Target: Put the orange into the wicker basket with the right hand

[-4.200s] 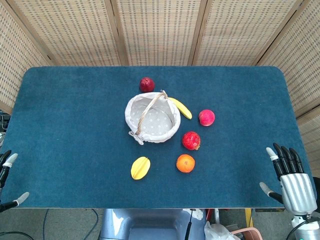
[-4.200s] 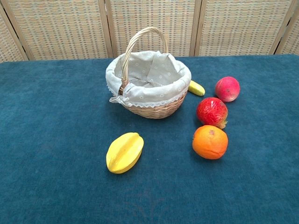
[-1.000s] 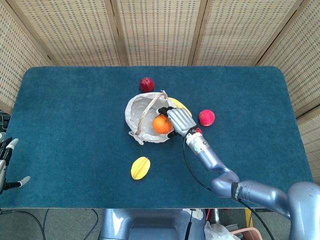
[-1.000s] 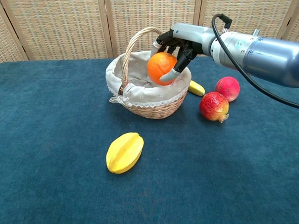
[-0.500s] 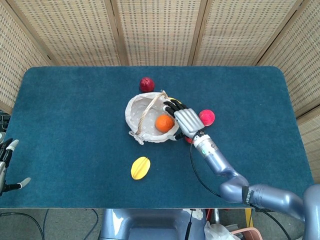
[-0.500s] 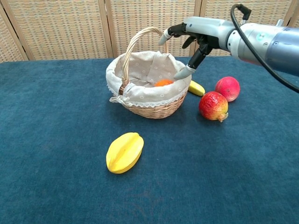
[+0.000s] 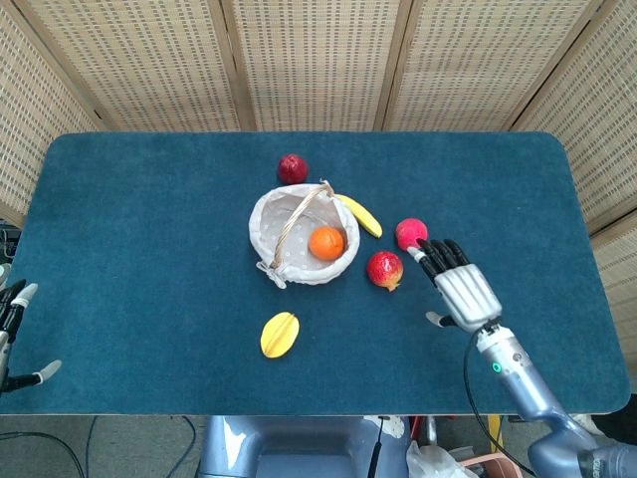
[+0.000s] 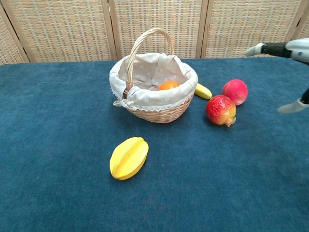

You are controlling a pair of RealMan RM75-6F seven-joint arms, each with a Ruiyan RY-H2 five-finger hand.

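1. The right hand (image 7: pixel 464 293) has a silver, ribbed metal back, with black fingers (image 7: pixel 442 255) ending in pale grey tips.
2. Behind the fingers, its wrist (image 7: pixel 506 361) is a smooth blue-grey tube with a small green light.
3. A thin black cable (image 7: pixel 468 383) loops beside that wrist.
4. The left hand (image 7: pixel 12 334) shows only dark fingers with pale grey tips.

Both views are bright and evenly lit from overhead, with no glare on the felt. Shadows are soft and short, pooled beneath the fruit left of the right hand (image 7: pixel 466 293). Focus stays sharp throughout; the head view bows slightly at its edges.
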